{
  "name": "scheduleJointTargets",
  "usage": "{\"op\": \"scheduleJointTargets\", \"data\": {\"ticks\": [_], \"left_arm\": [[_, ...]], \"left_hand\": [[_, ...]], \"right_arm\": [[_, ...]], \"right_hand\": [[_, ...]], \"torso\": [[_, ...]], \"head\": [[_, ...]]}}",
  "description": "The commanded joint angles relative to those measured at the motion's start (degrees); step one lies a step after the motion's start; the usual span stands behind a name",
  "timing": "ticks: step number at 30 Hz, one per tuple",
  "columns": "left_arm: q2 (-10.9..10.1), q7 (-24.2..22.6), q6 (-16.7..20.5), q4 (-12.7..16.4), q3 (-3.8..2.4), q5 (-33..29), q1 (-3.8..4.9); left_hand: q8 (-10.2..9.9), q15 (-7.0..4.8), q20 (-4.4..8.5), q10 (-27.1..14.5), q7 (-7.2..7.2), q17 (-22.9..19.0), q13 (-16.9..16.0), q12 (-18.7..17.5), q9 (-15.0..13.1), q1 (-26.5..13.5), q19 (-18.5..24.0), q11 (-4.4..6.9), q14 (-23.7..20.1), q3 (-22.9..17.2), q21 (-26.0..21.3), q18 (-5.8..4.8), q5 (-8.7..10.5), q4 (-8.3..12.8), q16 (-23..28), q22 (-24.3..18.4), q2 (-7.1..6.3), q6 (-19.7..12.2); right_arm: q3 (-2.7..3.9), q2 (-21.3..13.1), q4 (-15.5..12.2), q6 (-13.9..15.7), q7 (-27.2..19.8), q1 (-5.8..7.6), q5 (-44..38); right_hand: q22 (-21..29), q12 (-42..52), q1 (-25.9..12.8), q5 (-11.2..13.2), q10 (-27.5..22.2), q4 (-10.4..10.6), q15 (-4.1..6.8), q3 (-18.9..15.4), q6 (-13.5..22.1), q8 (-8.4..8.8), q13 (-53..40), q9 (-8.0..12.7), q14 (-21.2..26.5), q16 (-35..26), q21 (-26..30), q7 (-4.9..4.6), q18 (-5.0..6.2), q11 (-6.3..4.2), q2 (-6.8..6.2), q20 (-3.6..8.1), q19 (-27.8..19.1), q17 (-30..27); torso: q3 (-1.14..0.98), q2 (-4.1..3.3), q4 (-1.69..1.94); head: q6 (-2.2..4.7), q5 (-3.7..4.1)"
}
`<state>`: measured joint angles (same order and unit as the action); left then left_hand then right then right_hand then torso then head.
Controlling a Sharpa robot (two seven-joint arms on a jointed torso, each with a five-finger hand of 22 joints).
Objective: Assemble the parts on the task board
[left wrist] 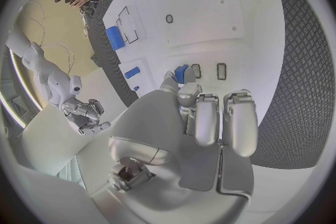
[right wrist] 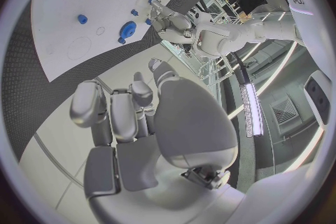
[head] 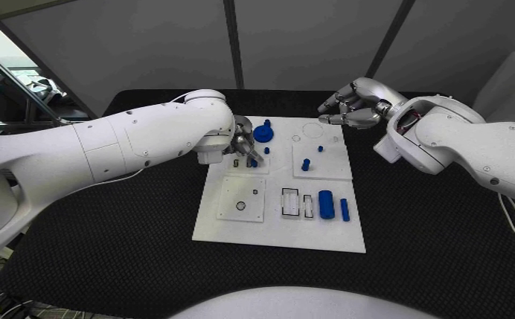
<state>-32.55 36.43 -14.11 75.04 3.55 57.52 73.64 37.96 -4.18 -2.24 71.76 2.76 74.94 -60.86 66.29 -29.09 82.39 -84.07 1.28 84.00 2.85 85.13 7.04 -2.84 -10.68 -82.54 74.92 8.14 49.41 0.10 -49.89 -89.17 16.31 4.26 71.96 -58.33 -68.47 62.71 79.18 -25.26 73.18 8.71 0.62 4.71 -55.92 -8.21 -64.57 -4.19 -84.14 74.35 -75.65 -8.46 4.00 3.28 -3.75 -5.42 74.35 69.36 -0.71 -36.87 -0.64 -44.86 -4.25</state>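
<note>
white rectangular task board (head: 281,222) lies in the middle of the black textured table (head: 429,245); the left silver many-fingered hand (head: 240,144) is down over the board's 11 o'clock corner, fingers curled toward the surface near a small slot; in the left wrist view its fingertips (left wrist: 187,94) touch a small blue piece (left wrist: 181,73) beside two small rectangular slots, though i cannot tell whether the piece is actually pinched; a round blue disc-shaped part (head: 263,133) sits just beside that hand, toward 12 o'clock on the board; a small blue peg (head: 306,163) stands near the board's centre; a thick blue cylinder (head: 326,204) and a slimmer blue bar (head: 344,210) lie side by side toward 4 o'clock, next to black-outlined rectangular recesses (head: 289,203); a square white inset with a small hole (head: 240,205) lies toward 8 o'clock; the right silver many-fingered hand (head: 354,107) hovers just off the board's 1 o'clock corner, above the table, fingers loosely curled inward and holding nothing.
</note>
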Motion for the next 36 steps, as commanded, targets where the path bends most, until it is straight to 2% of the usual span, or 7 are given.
{"op": "scheduleJointTargets", "data": {"ticks": [1, 7, 8, 10, 12, 26, 36], "left_arm": [[-0.3, -1.0, 0.6, 0.3, 0.1, -1.9, -0.11], [-1.0, -1.1, 1.4, 1.0, 0.09, -3.3, -0.11], [-1.3, -1.2, 1.9, 1.3, 0.09, -3.6, -0.11], [-1.6, -1.2, 2.8, 1.7, 0.09, -3.7, -0.11], [-1.9, -1.2, 4.0, 2.0, 0.08, -3.8, -0.11], [-5.3, -2.8, 13.0, 5.6, 0.11, -0.8, -0.16], [-5.8, -2.3, 18.4, 6.7, 0.15, 4.6, -1.61]], "left_hand": [[-0.5, -0.53, 0.55, -0.4, -0.09, 5.9, 0.2, -0.6, -0.1, 2.6, -1.4, 0.07, 3.4, -3.3, -0.1, -5.12, -0.49, 1.3, 0.1, 6.9, 0.16, -0.5], [-0.5, -0.26, 0.47, -0.3, 0.42, 6.0, 0.8, -1.7, -0.7, 1.9, -1.4, -0.3, 3.4, -15.8, -0.2, -5.12, -0.65, 0.7, 0.2, 7.0, -4.58, -0.9], [-0.1, -0.19, 0.41, -0.1, 0.64, 6.1, 0.8, -1.7, -1.3, -0.4, -1.4, -0.28, 3.5, -22.5, -0.3, -5.1, -0.49, 0.0, 0.2, 7.1, -7.92, -1.0], [0.3, -0.14, 0.32, 0.1, 0.44, 6.1, 0.7, -1.6, -1.7, -1.6, -1.4, -0.19, 3.5, -26.5, -0.4, -5.1, -0.61, 0.1, 0.2, 7.1, -9.44, -1.0], [2.0, -0.03, 0.3, 0.8, 0.6, 6.2, 0.2, -1.1, -3.5, -7.5, -1.5, -0.11, 3.5, -39.4, -0.5, -5.11, -0.49, 0.8, 0.3, 7.2, -14.3, -1.2], [3.6, -0.29, 0.33, 2.2, 0.22, 6.3, -1.7, 0.7, -5.2, -11.7, -1.9, -0.14, 3.6, -45.2, -0.1, -5.26, -0.49, 4.8, 0.3, 8.0, -15.55, -1.6], [3.9, -0.36, 0.38, 2.6, 0.16, 6.3, -2.1, 1.1, -5.5, -12.2, -2.0, -0.07, 3.5, -46.1, 0.0, -5.31, -0.6, 5.6, 0.3, 8.3, -15.91, -1.5]], "right_arm": [[0.05, 0.1, 0.1, -0.8, 0.0, 0.12, -0.5], [0.05, 0.2, 0.2, -1.1, 0.2, 0.12, -0.7], [0.05, 0.2, 0.3, -1.2, 0.2, 0.12, -0.8], [0.05, 0.2, 0.4, -1.2, 0.1, 0.12, -0.8], [0.05, 0.2, 0.5, -1.2, 0.1, 0.12, -0.8], [0.05, 0.0, 0.6, -1.4, 0.2, 0.12, -1.2], [0.04, -0.1, 0.6, -1.5, 0.1, 0.11, -3.7]], "right_hand": [[0.0, -0.2, 0.4, -0.3, -0.2, 0.2, 0.46, 0.2, 0.3, -0.29, 0.1, 0.1, -1.6, -0.3, 0.2, 0.12, 0.95, -0.1, 0.06, 0.07, 0.5, 0.0], [0.1, -0.2, 0.4, -0.6, -0.2, 0.2, 0.46, 0.2, 0.3, -0.31, 0.1, 0.1, -1.6, -0.4, 0.2, 0.11, 0.96, -0.1, 0.02, 0.08, 0.5, 0.0], [0.1, -0.2, 0.4, -0.6, -0.2, 0.2, 0.46, 0.2, 0.3, -0.31, 0.1, 0.1, -1.6, -0.4, 0.2, 0.11, 0.96, -0.1, 0.02, 0.08, 0.5, 0.0], [0.1, -0.2, 0.3, -0.7, -0.2, 0.3, 0.45, 0.3, 0.4, -0.32, 0.1, 0.1, -1.6, -0.4, 0.3, 0.1, 0.97, -0.09, 0.0, 0.08, 0.5, -0.1], [0.1, -0.2, 0.2, -0.7, -0.2, 0.4, 0.44, 0.2, 0.4, -0.33, 0.1, 0.1, -1.6, -0.4, 0.3, 0.08, 0.97, -0.07, -0.04, 0.08, 0.5, -0.1], [0.2, -0.2, 0.2, -0.7, -0.2, 0.4, 0.44, 0.2, 0.4, -0.33, 0.2, 0.1, -1.6, -0.4, 0.3, 0.08, 0.98, -0.06, -0.07, 0.08, 0.4, -0.1], [0.2, -0.3, 0.2, -0.7, -0.2, 0.5, 0.44, 0.2, 0.4, -0.33, 0.2, 0.1, -1.6, -0.5, 0.3, 0.08, 0.99, -0.06, -0.08, 0.08, 0.4, -0.2]], "torso": [[-0.01, 0.0, 0.0], [-0.01, 0.01, 0.07], [-0.01, 0.03, 0.08], [0.0, 0.03, 0.12], [0.01, 0.01, 0.16], [-0.14, -0.04, 0.23], [-0.05, 0.01, 0.23]], "head": [[-0.06, -0.02], [-0.12, -0.09], [-0.17, -0.13], [-0.15, -0.21], [-0.08, -0.25], [-0.25, -0.55], [-0.49, -0.72]]}}
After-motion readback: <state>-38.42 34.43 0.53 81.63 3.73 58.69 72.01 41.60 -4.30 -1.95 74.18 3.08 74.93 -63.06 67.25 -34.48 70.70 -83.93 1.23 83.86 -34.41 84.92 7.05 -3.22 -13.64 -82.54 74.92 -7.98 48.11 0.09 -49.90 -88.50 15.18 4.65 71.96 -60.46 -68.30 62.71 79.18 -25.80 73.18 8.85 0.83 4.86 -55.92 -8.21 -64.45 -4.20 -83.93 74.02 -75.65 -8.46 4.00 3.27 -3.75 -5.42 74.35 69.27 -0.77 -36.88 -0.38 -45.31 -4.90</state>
